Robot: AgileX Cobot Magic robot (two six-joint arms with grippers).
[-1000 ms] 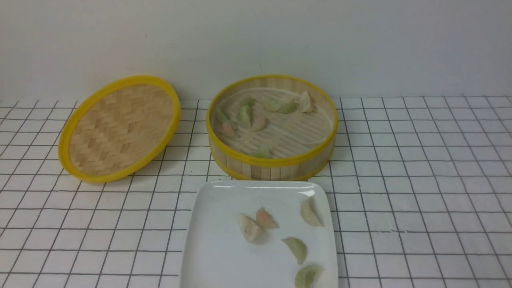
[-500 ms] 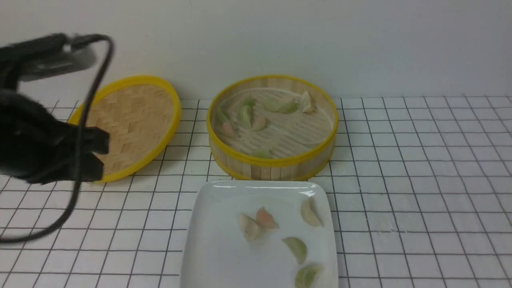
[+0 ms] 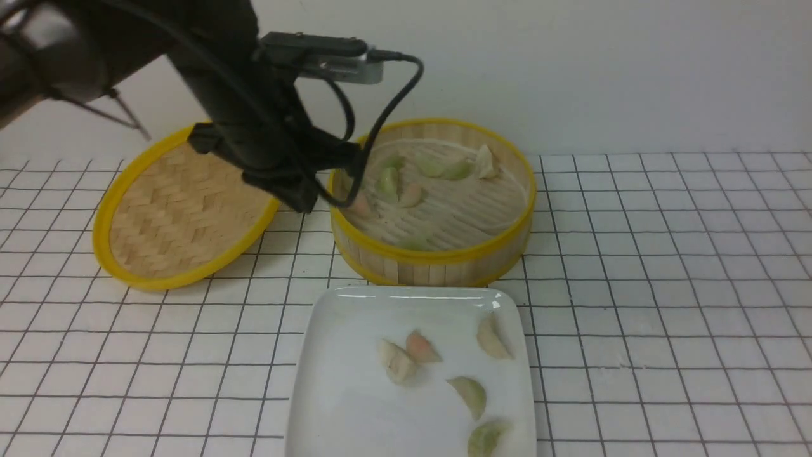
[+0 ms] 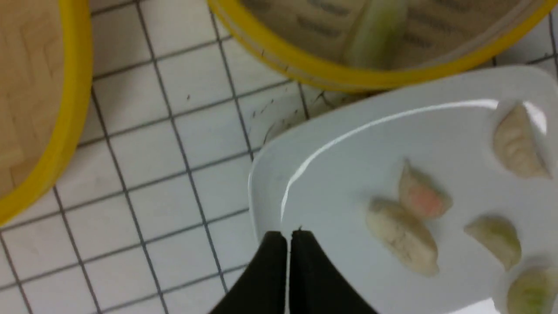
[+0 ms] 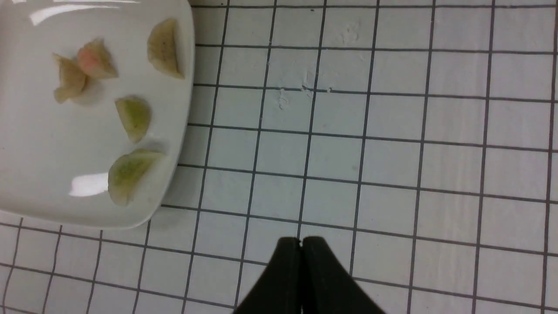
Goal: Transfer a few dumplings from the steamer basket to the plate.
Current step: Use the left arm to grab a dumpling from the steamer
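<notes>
The steamer basket (image 3: 438,257) stands at the middle back with several dumplings (image 3: 388,181) on its slatted floor. The white plate (image 3: 355,406) lies in front of it and holds several dumplings (image 3: 469,395), pale green, cream and one pinkish. My left arm (image 3: 254,127) hangs over the basket's left rim. In the left wrist view my left gripper (image 4: 287,233) is shut and empty, high above the plate's (image 4: 348,144) corner nearest the lid. My right gripper (image 5: 301,240) is shut and empty above bare tiles beside the plate (image 5: 43,152); it does not show in the front view.
The flat woven yellow-rimmed lid (image 3: 184,203) lies tilted to the left of the basket, partly behind my left arm. A cable (image 3: 387,114) loops from the wrist camera over the basket's left side. White grid tiles (image 3: 666,285) stretch to the right.
My left arm entered from the left edge and swung right and down, from over the lid to over the basket's left rim. The dumplings, the basket and the plate have not moved.
</notes>
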